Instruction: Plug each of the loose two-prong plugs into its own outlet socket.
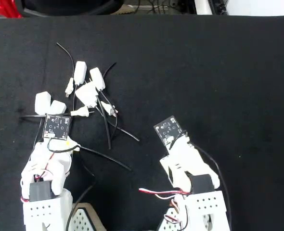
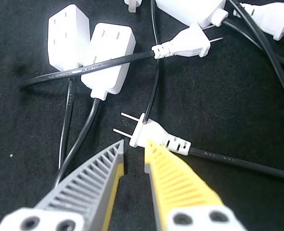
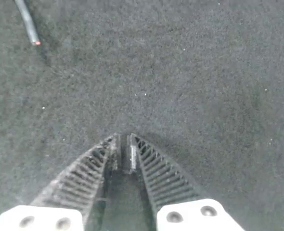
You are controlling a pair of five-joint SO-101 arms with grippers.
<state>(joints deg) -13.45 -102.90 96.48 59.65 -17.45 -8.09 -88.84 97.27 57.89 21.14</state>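
The left gripper (image 2: 135, 146) is slightly open and holds nothing. One plug (image 2: 154, 135) lies just beyond its tips, beside the yellow fingertip (image 2: 150, 148), with its prongs toward the nearer socket (image 2: 108, 55). The farther socket (image 2: 67, 33) sits alongside. A second plug (image 2: 185, 43) and a third plug (image 2: 272, 17) lie farther out. The right gripper (image 3: 124, 143) is nearly closed and empty over bare cloth (image 3: 204, 72), well apart from the plugs, near a cable end (image 3: 33, 41).
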